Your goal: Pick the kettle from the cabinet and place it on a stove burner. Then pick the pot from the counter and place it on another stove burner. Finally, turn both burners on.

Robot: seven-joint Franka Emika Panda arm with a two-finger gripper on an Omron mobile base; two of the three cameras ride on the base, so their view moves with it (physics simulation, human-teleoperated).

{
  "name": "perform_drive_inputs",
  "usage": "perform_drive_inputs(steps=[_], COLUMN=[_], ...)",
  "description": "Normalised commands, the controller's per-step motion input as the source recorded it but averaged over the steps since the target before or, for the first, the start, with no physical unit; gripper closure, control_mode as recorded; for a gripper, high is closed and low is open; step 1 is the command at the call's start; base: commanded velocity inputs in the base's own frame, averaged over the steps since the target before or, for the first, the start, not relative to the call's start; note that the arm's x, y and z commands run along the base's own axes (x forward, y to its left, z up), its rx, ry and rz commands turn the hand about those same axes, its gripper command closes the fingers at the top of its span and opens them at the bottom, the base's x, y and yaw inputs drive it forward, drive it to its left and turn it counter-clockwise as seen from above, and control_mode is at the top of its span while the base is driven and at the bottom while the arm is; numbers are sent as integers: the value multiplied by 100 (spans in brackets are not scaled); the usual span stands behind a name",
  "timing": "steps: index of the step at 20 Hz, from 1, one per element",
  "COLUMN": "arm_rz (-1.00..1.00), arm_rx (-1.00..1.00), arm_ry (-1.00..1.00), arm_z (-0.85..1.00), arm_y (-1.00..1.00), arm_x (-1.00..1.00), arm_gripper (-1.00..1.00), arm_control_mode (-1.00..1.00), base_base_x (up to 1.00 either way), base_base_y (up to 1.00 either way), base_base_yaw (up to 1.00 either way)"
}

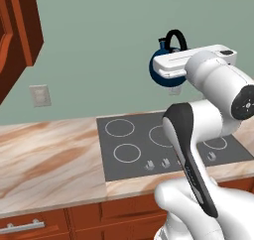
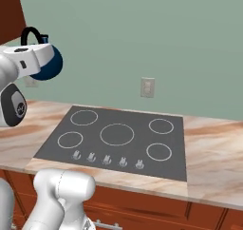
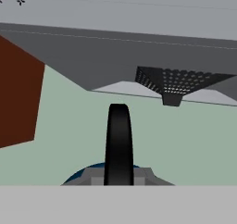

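The jaws were clamped on the arched black handle of the kettle [image 1: 159,71], carried high in the air. The burners [image 1: 120,128] on the cooktop [image 2: 118,138] lay well below the jaws, but the coming move looked first forward, toward the cooktop, keeping the kettle upright.

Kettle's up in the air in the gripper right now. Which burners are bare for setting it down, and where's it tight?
All five burner rings on the cooktop look bare. The kettle hangs high in front of the cooktop, not yet over it, so the front-left ring lies closest. It is tightest along the front edge, where the knobs sit close to the front rings.
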Motion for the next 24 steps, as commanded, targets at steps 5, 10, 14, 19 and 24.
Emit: perform_drive_inputs(steps=[5,10,14,19,24], arm_rz=[0,8,10,14,18], arm_rx=[0,5,5,1,0], arm_ry=[0,0,0,0,0], arm_z=[0,0,-3,-6,-12], arm_y=[0,-23,-15,-9,-1], arm_x=[0,38,46,31,21], arm_gripper=[100,100,100,100,100], arm_control_mode=[100,-100,-100,-100,-100], base_base_x=[43,0,0,0,0], base_base_y=[-33,0,0,0,0], base_base_yaw=[7,0,0,0,0])
